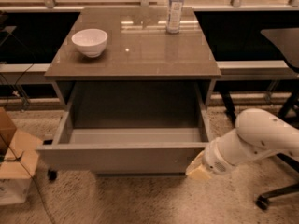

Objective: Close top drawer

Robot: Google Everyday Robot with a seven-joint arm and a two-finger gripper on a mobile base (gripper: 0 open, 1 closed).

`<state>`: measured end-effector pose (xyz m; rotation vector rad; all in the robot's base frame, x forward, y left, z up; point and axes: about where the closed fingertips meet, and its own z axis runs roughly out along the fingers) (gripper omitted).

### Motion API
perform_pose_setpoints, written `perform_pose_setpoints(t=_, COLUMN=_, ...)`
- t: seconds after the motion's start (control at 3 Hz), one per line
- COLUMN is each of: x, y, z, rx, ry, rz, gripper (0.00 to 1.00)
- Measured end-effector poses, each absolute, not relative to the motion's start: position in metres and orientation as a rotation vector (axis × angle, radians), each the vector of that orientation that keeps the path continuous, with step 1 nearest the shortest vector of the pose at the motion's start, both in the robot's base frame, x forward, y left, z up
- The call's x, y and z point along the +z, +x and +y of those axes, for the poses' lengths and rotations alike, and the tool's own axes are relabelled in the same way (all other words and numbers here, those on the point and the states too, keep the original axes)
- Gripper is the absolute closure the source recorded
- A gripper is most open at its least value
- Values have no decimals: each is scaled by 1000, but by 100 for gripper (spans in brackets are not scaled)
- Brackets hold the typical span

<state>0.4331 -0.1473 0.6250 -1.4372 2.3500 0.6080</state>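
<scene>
Camera view: the top drawer (117,158) stands pulled well out beneath the table (140,55). My gripper (198,170) sits at the front panel's right corner; its state I cannot tell. Rigid, handleless, likely free-sliding: I judge a flat push on the panel suffices.

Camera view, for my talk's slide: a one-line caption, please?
Wide grey handleless top drawer stands pulled open; the robot's pincer sits low by the right end of its front panel.
</scene>
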Motion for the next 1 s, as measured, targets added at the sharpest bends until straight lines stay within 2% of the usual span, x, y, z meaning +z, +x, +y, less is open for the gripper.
perform_pose_setpoints(t=0.33, x=626, y=432, z=-147, rx=608, ry=-1437, rz=2350, gripper=100)
perform_pose_setpoints(t=0.67, x=612, y=465, z=-142, rx=633, ry=-1427, rz=2311, gripper=100)
perform_pose_setpoints(t=1.0, x=612, y=464, z=-142, rx=633, ry=-1427, rz=2309, gripper=100)
